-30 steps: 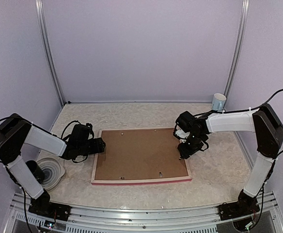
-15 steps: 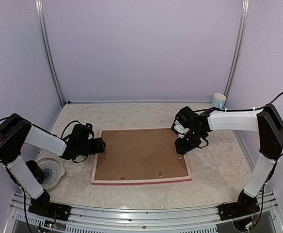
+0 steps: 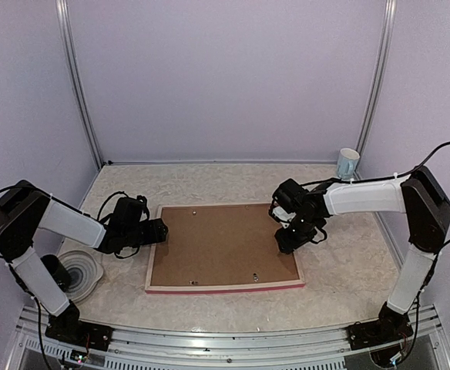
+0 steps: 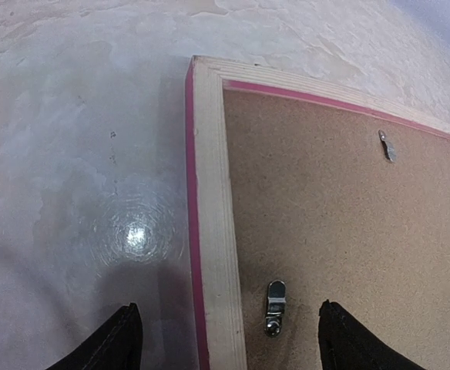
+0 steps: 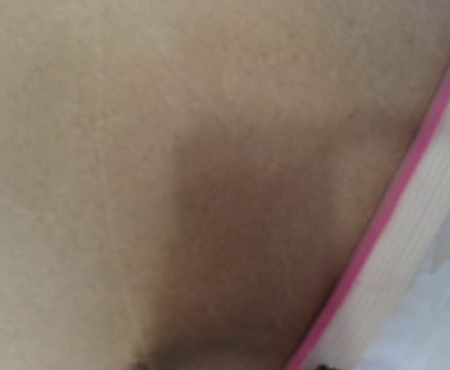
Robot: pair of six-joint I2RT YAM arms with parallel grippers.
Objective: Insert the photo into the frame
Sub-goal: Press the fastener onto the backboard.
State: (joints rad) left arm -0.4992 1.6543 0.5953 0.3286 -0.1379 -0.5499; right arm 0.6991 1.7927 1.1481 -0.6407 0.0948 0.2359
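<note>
Now the frame [image 3: 225, 288] lies long-axis crosswise: left gripper [image 3: 160, 230] spread at its left edge, right gripper [image 3: 283, 245], opening unclear, over its right end.

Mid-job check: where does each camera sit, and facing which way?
Top external: above and behind the robot, looking down at the table; left arm and right arm show.
Left wrist: above the frame corner, looking down; left pincer fingertips show, spread.
Right wrist: close over the backing board, blurred; no fingers clearly visible.
Shared: frame and backing board, all three.
</note>
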